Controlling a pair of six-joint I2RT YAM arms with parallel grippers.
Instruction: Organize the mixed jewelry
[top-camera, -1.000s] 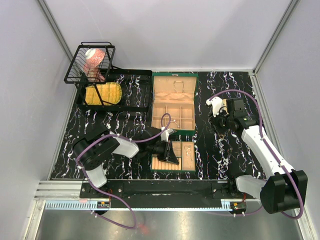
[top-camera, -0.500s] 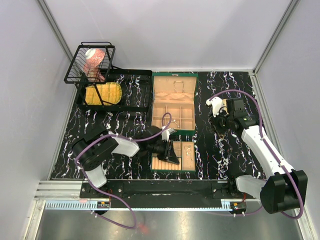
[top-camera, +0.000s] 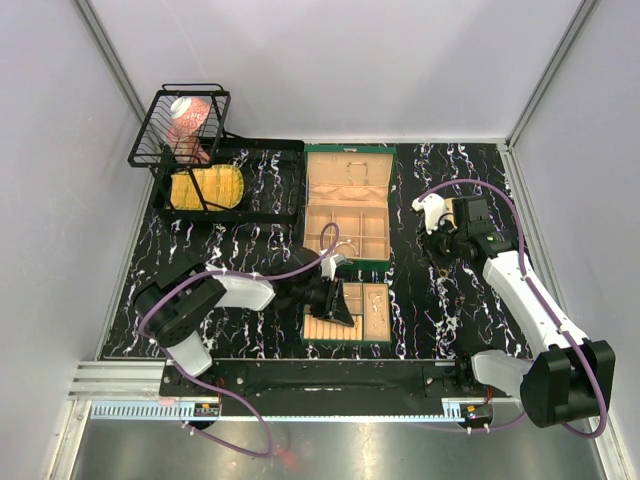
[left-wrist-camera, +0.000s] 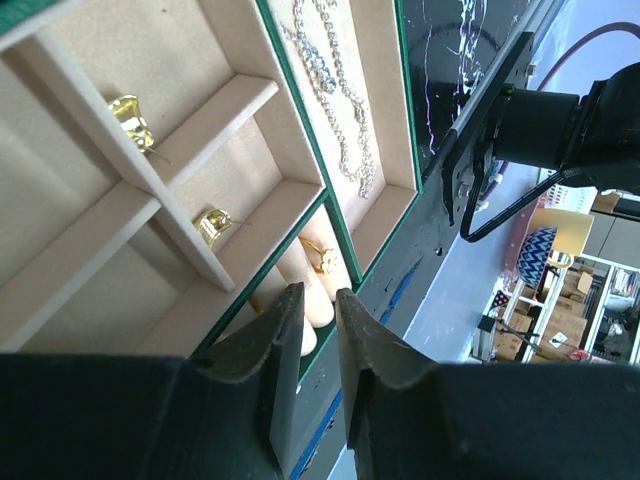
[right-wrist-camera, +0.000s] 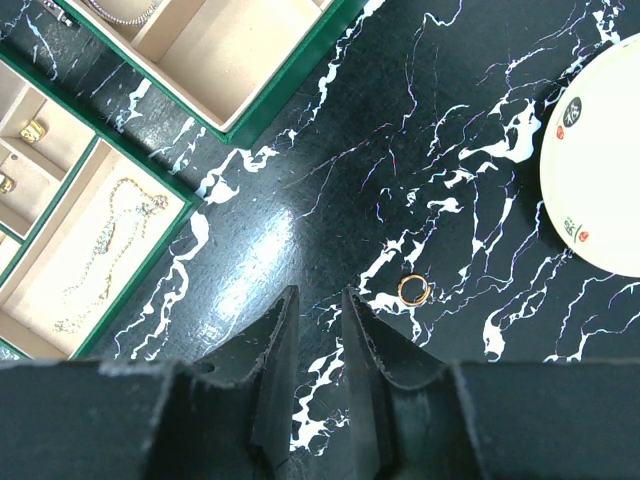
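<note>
1. Both jaws of the left gripper (left-wrist-camera: 318, 300) are noted slightly parted, nothing between them; it is held over the near tray (left-wrist-camera: 385, 60).
2. One gold ring (left-wrist-camera: 318, 258) is seated in the tray just ahead of that gripper; a chain (left-wrist-camera: 335, 90) is laid in its right compartment.
3. Right gripper (right-wrist-camera: 319, 298) is likewise parted and empty above the table (right-wrist-camera: 450, 100); a loose ring (right-wrist-camera: 413, 290) is seen lying there near the plate (right-wrist-camera: 600, 170).
</note>
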